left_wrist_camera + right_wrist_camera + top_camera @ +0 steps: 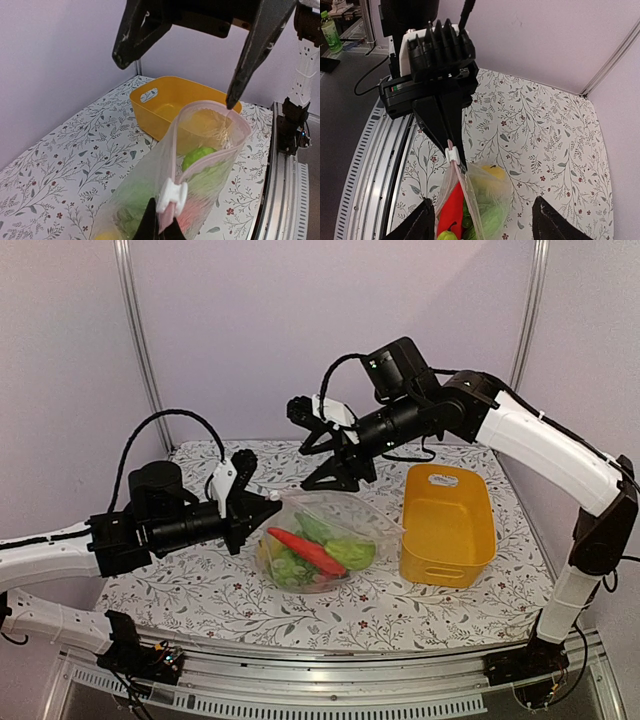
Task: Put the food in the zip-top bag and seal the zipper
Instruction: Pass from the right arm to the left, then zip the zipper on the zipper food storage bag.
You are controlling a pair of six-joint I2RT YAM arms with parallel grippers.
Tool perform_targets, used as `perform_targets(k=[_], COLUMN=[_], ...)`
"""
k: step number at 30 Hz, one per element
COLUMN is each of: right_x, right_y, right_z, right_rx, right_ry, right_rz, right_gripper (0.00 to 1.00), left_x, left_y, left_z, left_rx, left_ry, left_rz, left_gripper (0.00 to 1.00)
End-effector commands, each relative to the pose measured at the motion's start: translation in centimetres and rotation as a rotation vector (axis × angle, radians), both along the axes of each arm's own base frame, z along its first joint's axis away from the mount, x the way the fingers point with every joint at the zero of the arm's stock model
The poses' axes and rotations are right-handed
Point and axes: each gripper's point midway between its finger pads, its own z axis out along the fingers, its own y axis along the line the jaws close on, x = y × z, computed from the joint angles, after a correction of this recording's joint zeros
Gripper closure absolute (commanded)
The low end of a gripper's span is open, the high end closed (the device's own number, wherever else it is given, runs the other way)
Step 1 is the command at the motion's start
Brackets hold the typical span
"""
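Floral tabletop (200, 590): left pincer (268, 502) clamps zip-top bag (345, 515) at its mouth edge; right pincer (322, 452) gapes empty above.

Top external is sitting high at the near side, looking down and forward, taking in the whole table (200, 590) from far. Left wrist is riding low and close, looking along the zip-top bag (210, 135) toward the yellow basket (150, 112) and right gripper (174, 82). Right wrist is looking steeply down, near, onto the bag mouth and left gripper (452, 149). All three are sharing the bag.
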Motion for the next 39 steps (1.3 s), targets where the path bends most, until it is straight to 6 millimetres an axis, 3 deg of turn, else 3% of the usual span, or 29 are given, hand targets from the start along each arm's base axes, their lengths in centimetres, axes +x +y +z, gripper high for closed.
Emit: perform_targets(k=[1, 6, 21, 29, 39], right_x=[-1.4, -2.3, -2.0, -1.8, -1.8], right_y=[1.5, 2.3, 4.4, 4.8, 4.8], right_z=[-0.1, -0.7, -2.5, -3.2, -3.7], right_rx=[0.017, 0.009, -0.036, -0.054, -0.066], right_ry=[0.06, 0.076, 0.067, 0.05, 0.048], right_rz=[0.068, 0.086, 0.037, 0.024, 0.025], right_gripper=[0.39, 0.47, 0.54, 0.72, 0.86], left_x=[0.3, 0.3, 0.4, 0.4, 0.4], left_y=[-0.2, -0.2, -0.4, -0.3, -0.3], left_z=[1.8, 2.0, 2.0, 1.9, 1.7], left_rx=[-0.026, -0.028, -0.027, -0.029, -0.027], left_ry=[-0.021, -0.022, -0.024, -0.017, -0.018], left_rz=[-0.005, -0.002, -0.005, -0.001, -0.001], left_gripper=[1.0, 1.0, 1.0, 1.0, 1.0])
